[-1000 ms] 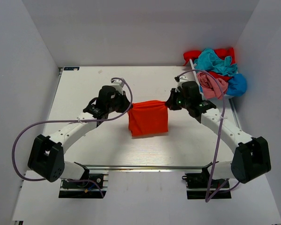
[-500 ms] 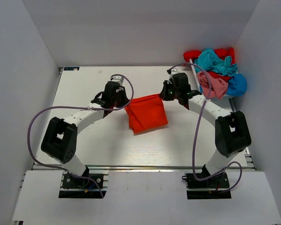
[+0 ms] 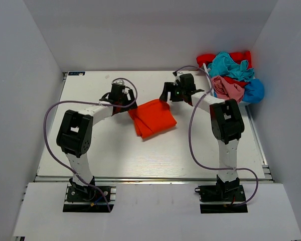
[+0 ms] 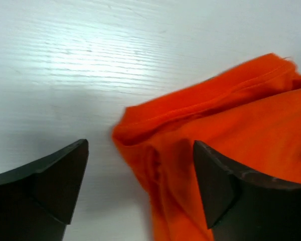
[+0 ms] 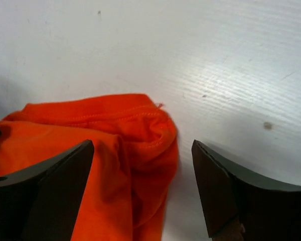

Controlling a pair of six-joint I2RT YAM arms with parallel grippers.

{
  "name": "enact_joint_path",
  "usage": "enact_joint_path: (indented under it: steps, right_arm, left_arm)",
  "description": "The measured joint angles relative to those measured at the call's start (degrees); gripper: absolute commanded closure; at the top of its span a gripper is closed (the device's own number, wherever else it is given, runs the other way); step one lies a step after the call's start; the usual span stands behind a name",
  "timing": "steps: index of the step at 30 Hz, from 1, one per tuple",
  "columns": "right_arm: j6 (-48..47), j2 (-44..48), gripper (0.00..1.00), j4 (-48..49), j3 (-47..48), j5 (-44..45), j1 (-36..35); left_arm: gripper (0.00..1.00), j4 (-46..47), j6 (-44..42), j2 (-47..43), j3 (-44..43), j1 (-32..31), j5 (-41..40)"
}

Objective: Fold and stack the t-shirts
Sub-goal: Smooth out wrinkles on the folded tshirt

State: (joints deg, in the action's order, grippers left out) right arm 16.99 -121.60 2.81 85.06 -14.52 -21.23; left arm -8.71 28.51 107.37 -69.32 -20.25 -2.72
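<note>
The left gripper stands wide open, holding nothing. A folded corner of the orange-red t-shirt lies on the table between its fingers. The right gripper gapes likewise, empty, with a hemmed corner between its fingers. Both should probably lift straight up, so that no fingertip snags the fold.
</note>
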Motion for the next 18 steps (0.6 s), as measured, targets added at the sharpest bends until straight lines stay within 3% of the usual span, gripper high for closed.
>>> enact_joint_path:
  steps: [7,15,18]
  right_arm:
    - [-0.7,2.0,0.11,0.2,2.7,-1.0,1.6]
    - [-2.9,18.1,0.11,0.6,-10.3,-7.4,0.9]
    - [-2.9,19.2,0.11,1.8,-11.7,-12.2,0.5]
  left_arm:
    - [0.0,-1.4,0.3,-1.9,-1.1,1.8,0.0]
    - [0.02,2.4,-0.7,-5.6,5.5,0.8,8.4]
    - [0.05,2.9,-0.5,-5.3,7.2,0.4,10.4]
